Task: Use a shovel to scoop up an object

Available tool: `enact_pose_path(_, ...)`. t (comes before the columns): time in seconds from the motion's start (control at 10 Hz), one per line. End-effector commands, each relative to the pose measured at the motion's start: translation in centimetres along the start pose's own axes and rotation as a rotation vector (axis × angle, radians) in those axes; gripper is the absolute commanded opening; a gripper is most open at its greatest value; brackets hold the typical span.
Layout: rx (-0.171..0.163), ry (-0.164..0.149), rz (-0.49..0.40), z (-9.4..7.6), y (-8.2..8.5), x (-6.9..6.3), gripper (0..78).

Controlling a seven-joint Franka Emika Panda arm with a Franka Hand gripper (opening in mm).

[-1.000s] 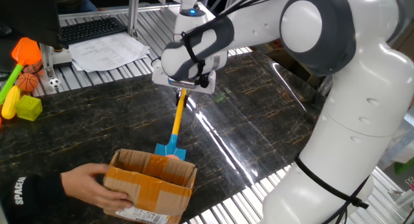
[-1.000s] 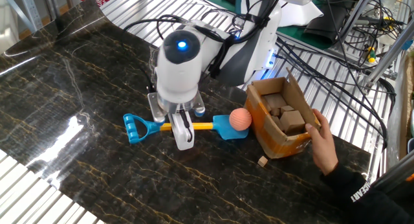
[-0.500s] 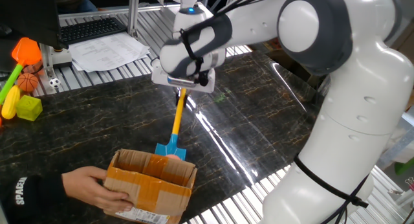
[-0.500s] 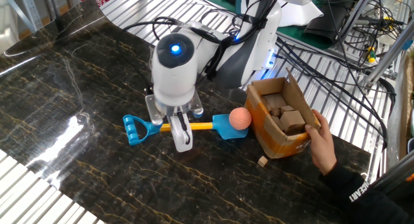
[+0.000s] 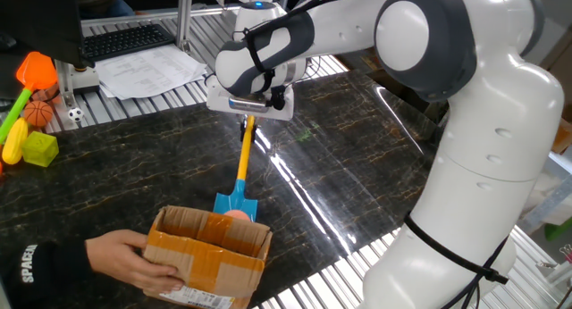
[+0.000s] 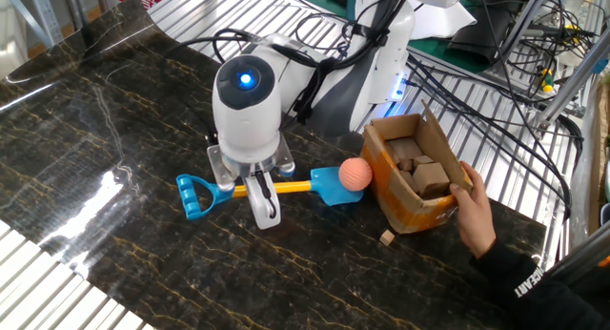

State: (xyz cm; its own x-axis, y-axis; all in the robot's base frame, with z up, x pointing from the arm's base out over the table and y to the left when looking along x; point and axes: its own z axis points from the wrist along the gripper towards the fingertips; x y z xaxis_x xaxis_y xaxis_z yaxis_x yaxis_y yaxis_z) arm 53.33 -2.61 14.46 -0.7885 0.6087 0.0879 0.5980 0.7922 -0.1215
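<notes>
Pincer (image 6: 259,191) is clamping the shovel (image 6: 272,188) by its yellow shaft, blade lying low on the bench (image 6: 114,158). Ball (image 6: 355,175) is sitting on the blade at three o'clock, touching a cardboard box (image 6: 412,182) that a hand (image 6: 477,214) is steadying.

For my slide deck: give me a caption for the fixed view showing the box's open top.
Franka gripper holds the toy shovel by its shaft, ball on the blade against a hand-held cardboard box.

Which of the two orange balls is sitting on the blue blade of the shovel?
The textured salmon-orange ball, resting on the shovel blade against the cardboard box. The mini basketball has black lines and lies far off among toys.
</notes>
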Motion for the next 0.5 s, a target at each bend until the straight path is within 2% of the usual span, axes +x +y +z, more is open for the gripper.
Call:
enact_pose_path(0.1,-0.009,0.031,-0.017,-0.42,0.36,-0.66,1.3)
enact_pose_path(0.3,-0.005,0.045,-0.036,-0.28,0.28,-0.74,1.3)
enact_pose_path(0.5,-0.007,0.042,-0.041,0.42,-0.05,-0.16,1.3)
